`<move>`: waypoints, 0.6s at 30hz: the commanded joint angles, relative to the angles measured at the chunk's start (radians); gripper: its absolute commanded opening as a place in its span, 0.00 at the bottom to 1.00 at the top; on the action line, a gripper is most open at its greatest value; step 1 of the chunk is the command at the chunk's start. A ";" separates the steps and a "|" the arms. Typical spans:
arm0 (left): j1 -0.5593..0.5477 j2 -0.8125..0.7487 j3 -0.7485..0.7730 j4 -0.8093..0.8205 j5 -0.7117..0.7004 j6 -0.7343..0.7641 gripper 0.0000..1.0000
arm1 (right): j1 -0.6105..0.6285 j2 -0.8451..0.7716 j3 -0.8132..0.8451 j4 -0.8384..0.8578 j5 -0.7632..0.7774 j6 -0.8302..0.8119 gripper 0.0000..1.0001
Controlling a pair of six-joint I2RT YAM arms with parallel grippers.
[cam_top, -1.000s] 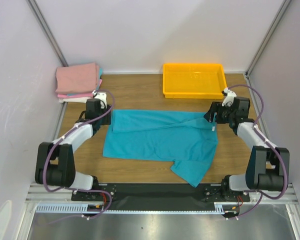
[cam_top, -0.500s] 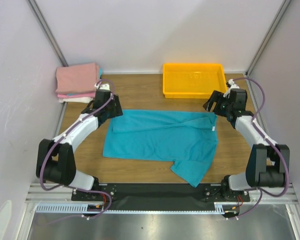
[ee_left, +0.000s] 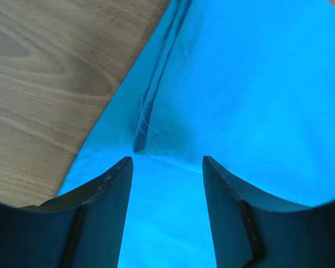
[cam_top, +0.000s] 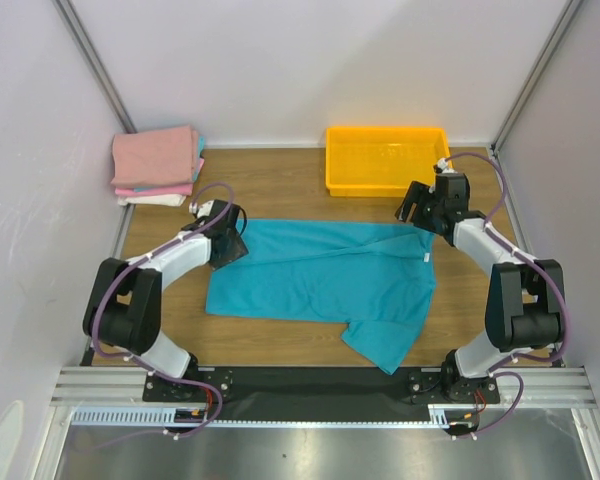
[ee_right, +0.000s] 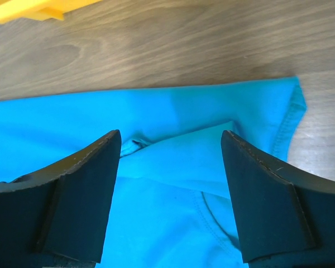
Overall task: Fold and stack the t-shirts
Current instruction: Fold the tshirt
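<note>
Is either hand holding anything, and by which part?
Nothing: left hand and right hand both hang open over far corners of the teal t-shirt.
</note>
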 commanded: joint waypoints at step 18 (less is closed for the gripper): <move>-0.003 0.059 0.005 0.050 -0.096 -0.062 0.27 | -0.007 0.079 0.063 -0.066 0.070 -0.001 0.67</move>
